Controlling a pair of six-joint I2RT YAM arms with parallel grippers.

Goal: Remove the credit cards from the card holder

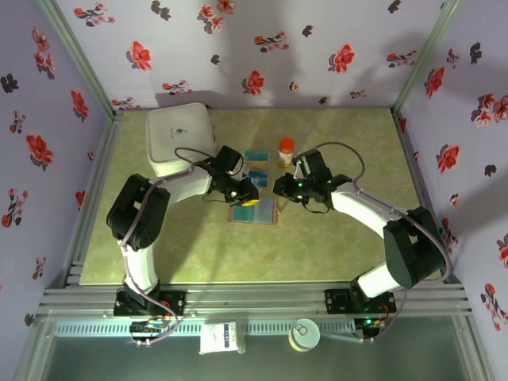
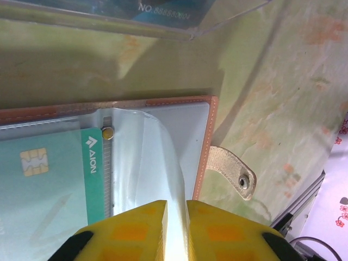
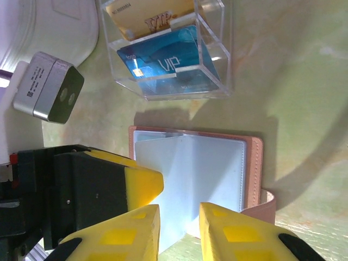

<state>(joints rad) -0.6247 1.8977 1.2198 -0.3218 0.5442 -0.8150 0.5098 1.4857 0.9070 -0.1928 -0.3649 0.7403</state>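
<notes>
- Brown-rimmed and spread open, the card holder [image 1: 252, 211] lies flat near the middle of the table [image 1: 341, 238], just on the near side of the clear plastic box [image 3: 220, 54].
- A gold card [image 3: 147, 16] and a blue card [image 3: 163, 62] stand in that box, so part of the job looks done.
- One teal card [image 2: 49, 185] with a chip sits in a pocket of the holder, to the left of the spine in the left wrist view. This one is yet to come out.
- The left gripper [image 2: 176, 231] is closed to a narrow slit on the clear sleeve [image 2: 152, 157], a leaf of which rises between its yellow fingers.
- The right gripper [image 3: 179, 236] hovers at the holder's edge with its fingers a little apart. The pale inner panel runs into the gap, and it cannot be told whether they touch it.
- The step in hand appears to be parting the sleeve so the teal card can be reached.
- The next move likely calls for the left gripper to open and let go of the leaf while the right stays about where it is.
- The holder looks light and may drag along with the card.
</notes>
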